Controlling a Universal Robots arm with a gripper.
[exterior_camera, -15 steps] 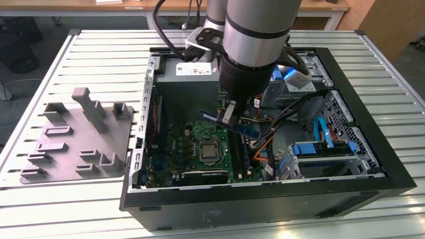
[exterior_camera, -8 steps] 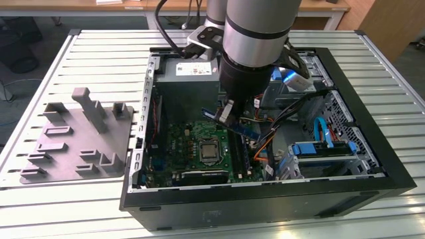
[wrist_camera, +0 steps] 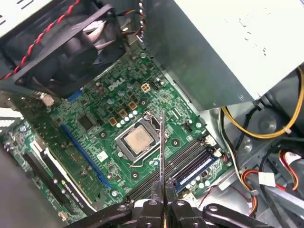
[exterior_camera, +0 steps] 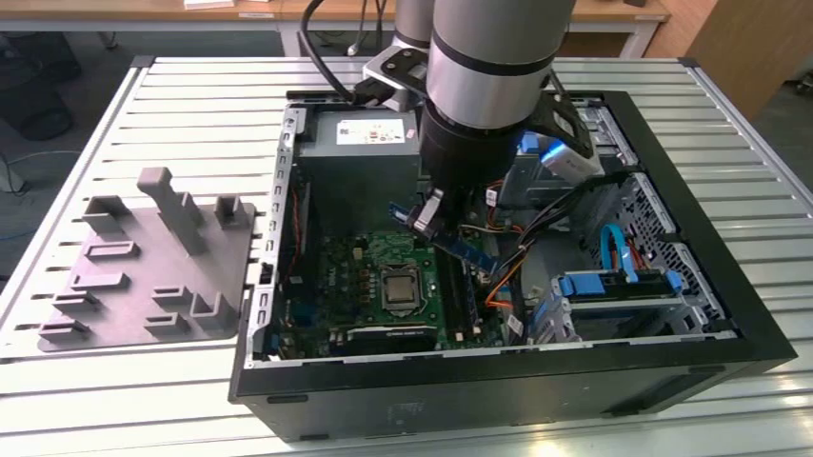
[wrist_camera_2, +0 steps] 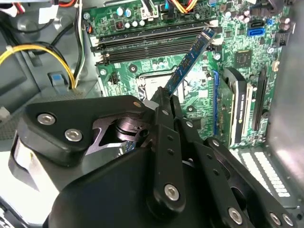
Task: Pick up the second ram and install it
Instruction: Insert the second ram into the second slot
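Note:
My gripper hangs inside the open computer case, shut on the second ram. The stick is a thin dark board with a blue label, tilted, with its free end pointing down toward the motherboard. In the second wrist view the ram runs out from the gripper over the black memory slots. In the first wrist view the ram shows edge-on between the fingers, above the slots beside the processor. It hangs above the board without touching the slots.
A blue-labelled stick lies in one slot. The grey power supply and a fan crowd one end of the board. Loose cables and a drive cage sit at the exterior view's right. A grey fixture plate lies outside the case.

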